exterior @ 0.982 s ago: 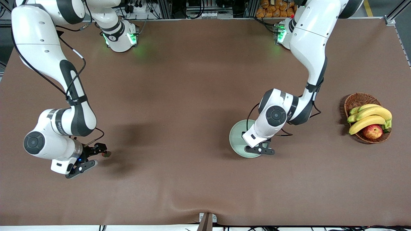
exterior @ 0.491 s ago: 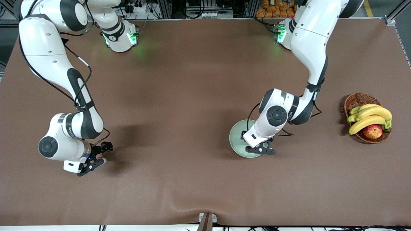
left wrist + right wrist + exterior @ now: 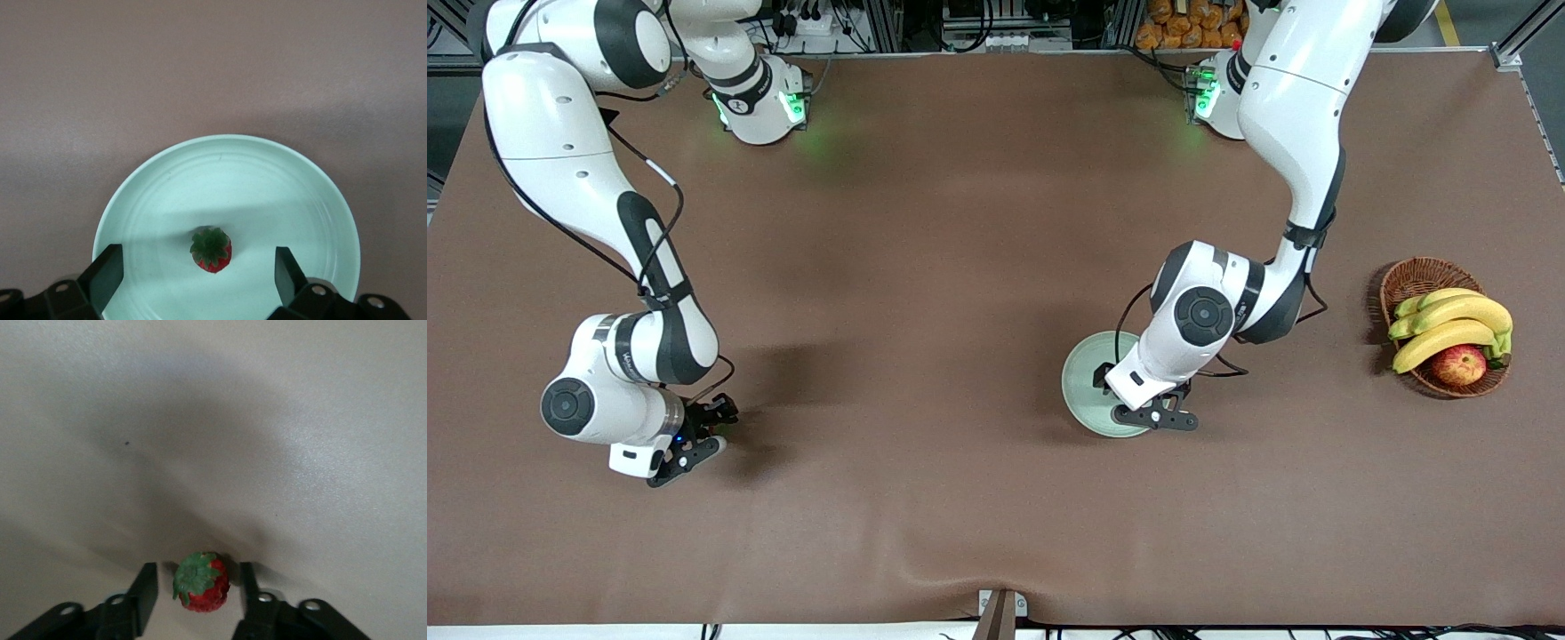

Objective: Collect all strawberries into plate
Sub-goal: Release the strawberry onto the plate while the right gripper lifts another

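Showed one small red strawberry with a green leafy cap (image 3: 212,250) lying on the round pale mint-green plate (image 3: 233,173), near its middle. Found the left claw (image 3: 197,265) hanging over that plate with its fingers spread wide, one on either side of the berry and clear of it, holding nothing.

Showed a second red strawberry (image 3: 201,590) on the bare brown desk (image 3: 925,267), well apart from the plate (image 3: 1083,378), toward the right arm's end. Placed the right claw (image 3: 197,590) down at the desk around this berry, fingers drawn narrow, a sliver of desk visible on each side, so no grip yet. Spotted no third strawberry in any view.

Noted a brown wicker basket (image 3: 1405,271) of yellow bananas (image 3: 1449,324) and a red-yellow apple (image 3: 1458,364) at the left arm's end.

Judged the step in hand as picking up the second berry. Called next for a full pinch, a lift, a carry to the plate, and room made by the left claw (image 3: 1152,413).
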`<state>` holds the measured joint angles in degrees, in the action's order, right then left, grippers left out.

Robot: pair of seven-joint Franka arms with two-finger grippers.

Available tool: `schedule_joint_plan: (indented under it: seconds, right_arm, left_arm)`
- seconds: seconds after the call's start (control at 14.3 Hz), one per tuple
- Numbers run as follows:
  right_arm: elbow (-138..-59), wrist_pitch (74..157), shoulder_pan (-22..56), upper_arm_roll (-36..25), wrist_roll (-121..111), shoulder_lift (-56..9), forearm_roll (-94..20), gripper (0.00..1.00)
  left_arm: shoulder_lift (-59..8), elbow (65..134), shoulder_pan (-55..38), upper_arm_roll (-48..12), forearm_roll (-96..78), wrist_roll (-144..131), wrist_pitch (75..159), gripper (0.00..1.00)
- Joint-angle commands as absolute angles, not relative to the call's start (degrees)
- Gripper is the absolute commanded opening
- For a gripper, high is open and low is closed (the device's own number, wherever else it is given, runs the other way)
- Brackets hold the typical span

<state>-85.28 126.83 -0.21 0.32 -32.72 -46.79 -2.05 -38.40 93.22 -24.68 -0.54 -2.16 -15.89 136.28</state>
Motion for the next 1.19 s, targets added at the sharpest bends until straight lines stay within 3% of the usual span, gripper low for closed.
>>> schedule_joint_plan:
  seconds: [0.0,0.63,1.12]
  right_arm:
    - [-85.9,127.6,-1.1,1.1,-33.6,-46.8,-1.8,0.0]
    - [-85.5,120.2,3.2,2.0,-33.2,-39.1,-2.0,0.0]
    - [-84.8,120.9,11.1,4.0,-23.0,-37.8,-6.0,0.0]
  left_arm:
    - [-36.2,94.0,-24.3,-0.9,-0.9,-16.8,135.8,1.0]
    - [-34.9,94.0,-24.0,-1.0,-1.0,-16.8,135.8,1.0]
    - [-34.3,93.9,-24.0,-1.1,-1.4,-16.7,135.8,1.0]
